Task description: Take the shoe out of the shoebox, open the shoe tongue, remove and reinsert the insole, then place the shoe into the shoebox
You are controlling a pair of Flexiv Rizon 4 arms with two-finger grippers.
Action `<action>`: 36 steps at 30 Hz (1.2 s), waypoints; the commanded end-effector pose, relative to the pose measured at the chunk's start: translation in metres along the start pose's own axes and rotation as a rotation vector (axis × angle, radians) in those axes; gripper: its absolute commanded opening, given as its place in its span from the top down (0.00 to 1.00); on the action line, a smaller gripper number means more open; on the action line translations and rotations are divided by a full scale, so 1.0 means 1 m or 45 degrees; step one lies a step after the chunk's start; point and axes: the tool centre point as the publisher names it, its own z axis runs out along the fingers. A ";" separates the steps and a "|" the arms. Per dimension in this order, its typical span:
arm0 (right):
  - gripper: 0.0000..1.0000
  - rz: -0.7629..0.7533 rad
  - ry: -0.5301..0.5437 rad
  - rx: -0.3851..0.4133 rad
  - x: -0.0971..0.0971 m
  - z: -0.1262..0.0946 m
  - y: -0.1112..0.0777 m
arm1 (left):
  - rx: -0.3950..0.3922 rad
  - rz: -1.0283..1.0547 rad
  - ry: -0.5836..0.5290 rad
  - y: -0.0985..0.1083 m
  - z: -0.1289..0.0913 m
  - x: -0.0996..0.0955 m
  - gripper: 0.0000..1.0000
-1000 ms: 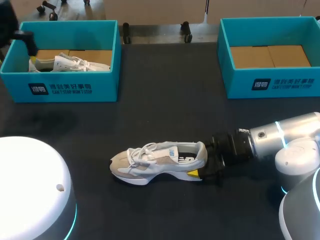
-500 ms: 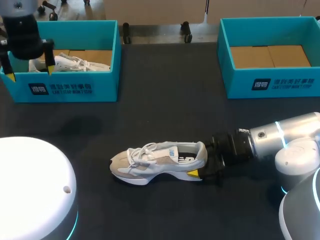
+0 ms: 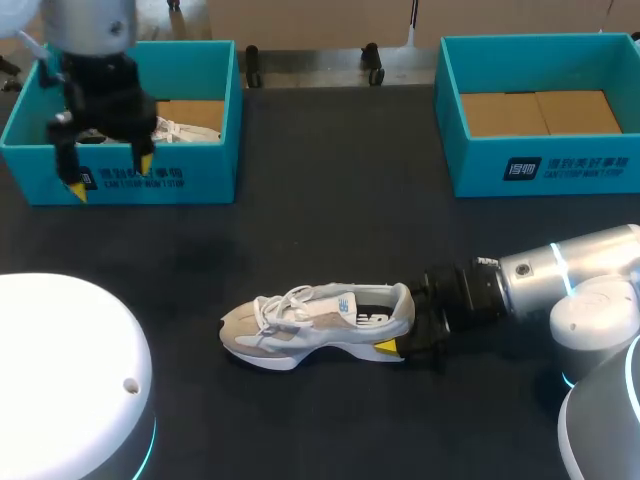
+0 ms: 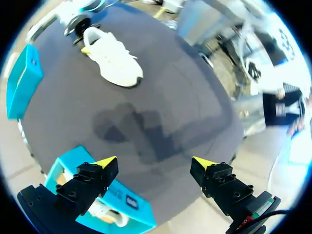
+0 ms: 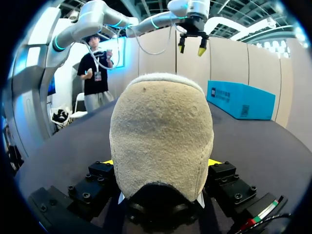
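This is a robot lab or test hall rather than a home or a shop. Two silver-white jointed machines, the left arm and the right arm, work over a plain black counter, and thin blue light rings glow at their joints. The layout looks staged for a trial. Two matching teal shoeboxes, the left shoebox and the right shoebox, sit at the far corners. A single pale shoe stands mid-counter with its heel pinched in the right tool.
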 end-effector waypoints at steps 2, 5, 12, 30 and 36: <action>1.00 0.001 -0.002 0.004 0.004 0.004 -0.004 | -0.010 -0.939 0.067 -0.017 0.005 0.000 0.00; 1.00 0.001 -0.002 0.004 0.004 0.004 -0.004 | -0.010 -0.939 0.067 -0.017 0.005 0.000 0.00; 1.00 0.001 -0.002 0.004 0.004 0.004 -0.004 | -0.010 -0.939 0.067 -0.017 0.005 0.000 0.00; 1.00 0.001 -0.002 0.004 0.004 0.004 -0.004 | 0.135 -2.290 -0.084 -0.109 0.015 -0.017 0.00; 1.00 0.001 -0.002 0.004 0.004 0.004 -0.004 | 0.135 -2.290 -0.084 -0.109 0.015 -0.017 0.00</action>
